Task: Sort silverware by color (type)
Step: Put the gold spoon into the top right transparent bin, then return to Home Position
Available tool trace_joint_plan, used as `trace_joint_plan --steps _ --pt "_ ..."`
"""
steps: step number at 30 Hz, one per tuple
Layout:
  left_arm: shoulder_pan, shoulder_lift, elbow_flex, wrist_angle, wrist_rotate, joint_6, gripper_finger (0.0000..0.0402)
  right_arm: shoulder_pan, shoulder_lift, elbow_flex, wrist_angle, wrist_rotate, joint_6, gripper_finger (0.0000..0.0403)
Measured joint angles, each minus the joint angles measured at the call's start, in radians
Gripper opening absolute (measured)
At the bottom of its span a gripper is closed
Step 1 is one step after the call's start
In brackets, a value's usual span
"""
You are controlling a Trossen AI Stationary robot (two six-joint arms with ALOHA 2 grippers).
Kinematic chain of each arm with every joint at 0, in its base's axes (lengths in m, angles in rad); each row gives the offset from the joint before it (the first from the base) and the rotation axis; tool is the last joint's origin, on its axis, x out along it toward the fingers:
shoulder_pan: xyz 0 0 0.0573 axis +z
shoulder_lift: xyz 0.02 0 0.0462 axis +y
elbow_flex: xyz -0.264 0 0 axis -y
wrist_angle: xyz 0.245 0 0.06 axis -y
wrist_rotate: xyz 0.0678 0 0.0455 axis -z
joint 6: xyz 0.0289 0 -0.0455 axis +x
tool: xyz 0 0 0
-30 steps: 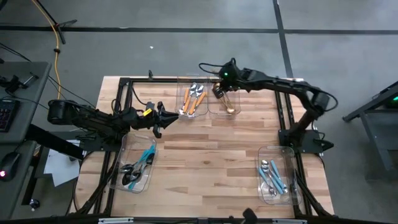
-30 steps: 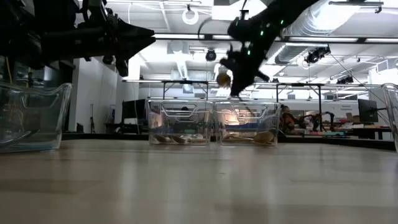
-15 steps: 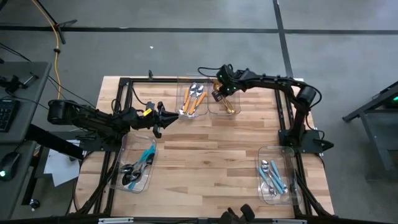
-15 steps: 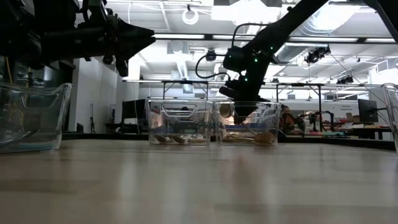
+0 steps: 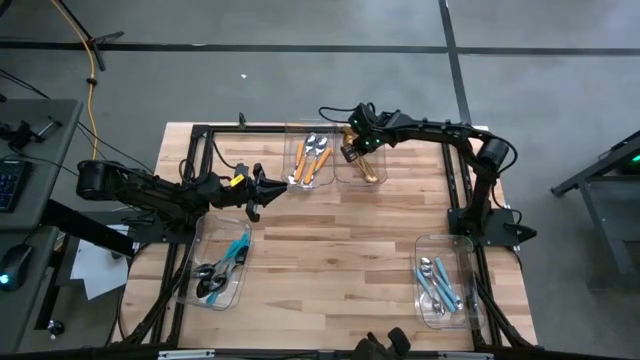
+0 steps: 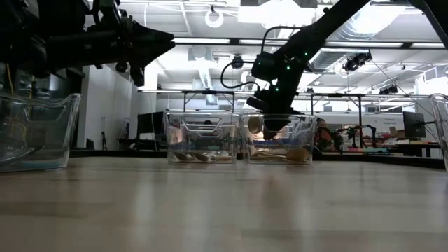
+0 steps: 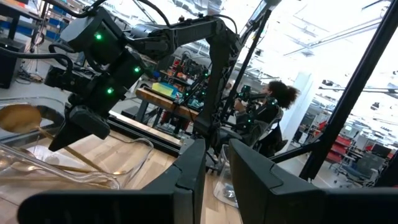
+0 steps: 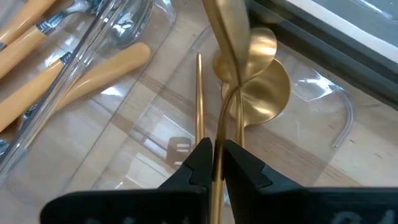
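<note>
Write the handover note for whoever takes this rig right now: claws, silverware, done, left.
Right claw: down in the far bin, fingers closed on a gold spoon by its handle, above other gold pieces.
Left claw: hangs over the table's left side, holds nothing.
Done: orange-handled pieces in the neighbouring far bin, dark-headed blue-handled pieces in the near-left bin, silver-headed light-blue pieces in the near-right bin.
Left: release the gold spoon; no loose silverware shows on the table.

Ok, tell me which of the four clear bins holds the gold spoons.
The far bin under the right gripper, beside the one with orange-handled spoons.
</note>
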Motion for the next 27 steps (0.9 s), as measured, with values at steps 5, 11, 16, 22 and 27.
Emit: trace_joint_plan --steps 5,11,16,22,27 --pt "0.0 0.0 0.0 0.0 0.0 -0.001 0.0063 0.0 0.0 0.0 0.0 0.0 -0.002 0.0021" --pt "0.0 0.0 0.0 -0.001 0.001 -0.001 0.0063 0.0 0.0 0.0 0.0 0.001 -0.014 0.0022" --pt "0.0 0.0 0.0 -0.001 0.013 -0.001 0.0062 0.0 0.0 0.0 0.0 0.001 -0.021 0.0023" --pt "0.0 0.0 0.0 -0.001 0.018 -0.001 0.0063 0.0 0.0 0.0 0.0 0.001 -0.026 0.0023" --pt "0.0 0.0 0.0 -0.001 0.018 0.0 0.0063 0.0 0.0 0.0 0.0 0.001 -0.029 0.0023"
